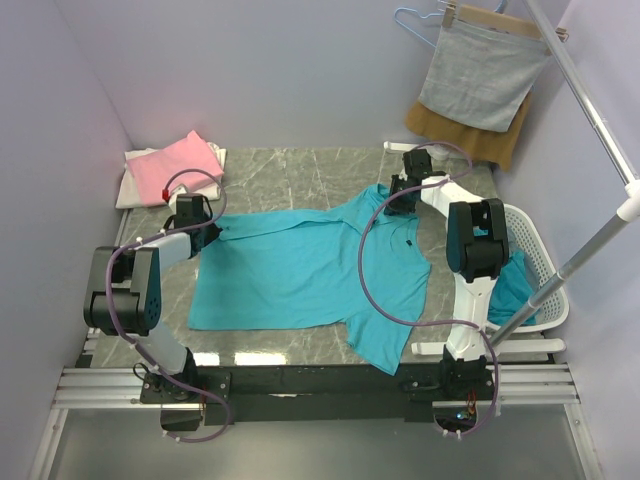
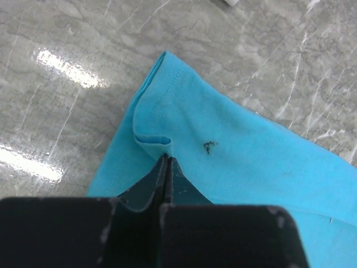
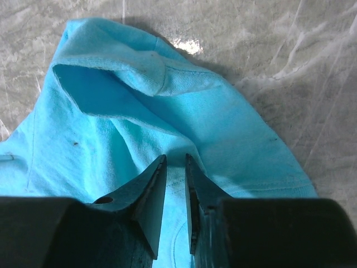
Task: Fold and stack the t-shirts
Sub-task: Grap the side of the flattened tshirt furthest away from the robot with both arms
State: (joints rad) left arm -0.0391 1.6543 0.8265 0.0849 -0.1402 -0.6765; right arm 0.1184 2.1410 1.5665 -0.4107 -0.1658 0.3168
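Note:
A teal t-shirt lies spread on the marble table, with one part hanging toward the front edge. My left gripper is at the shirt's left end. In the left wrist view it is shut on a small pinched fold of the teal cloth near a hem. My right gripper is at the shirt's far right part. In the right wrist view it stands with its jaws narrowly apart, teal cloth bunched between them and a fold raised just beyond.
A folded pink shirt lies on a white one at the back left. A white basket with blue cloth stands at the right. Grey and brown cloths hang from a rack pole.

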